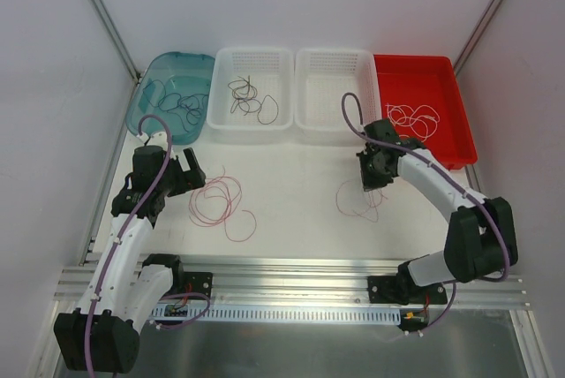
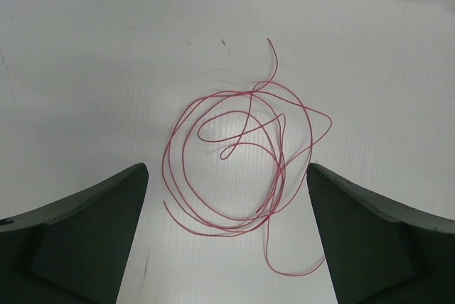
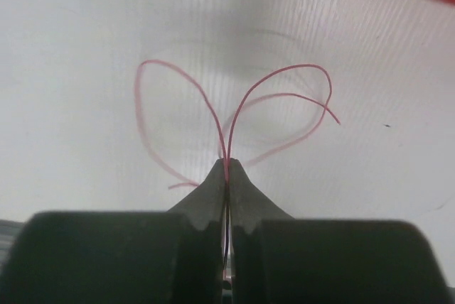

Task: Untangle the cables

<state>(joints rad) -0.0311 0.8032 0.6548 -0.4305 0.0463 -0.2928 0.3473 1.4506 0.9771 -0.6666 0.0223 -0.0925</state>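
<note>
Right wrist view: a hair-thin pink wire strand (image 3: 226, 149), judged light, limp and springy, loops at frame centre over the white counter (image 3: 71, 48); the right tool (image 3: 227, 176) is pinched closed on it near the loops' base; in the left wrist view, the left tool (image 2: 227, 172) gapes wide, empty, above a second pink coil (image 2: 281, 169).

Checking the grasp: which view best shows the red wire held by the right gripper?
Right wrist: the red wire runs straight into the shut right gripper, loops fanning out beyond. Top external shows only faint loops below the gripper. Left wrist shows a separate red coil.
</note>
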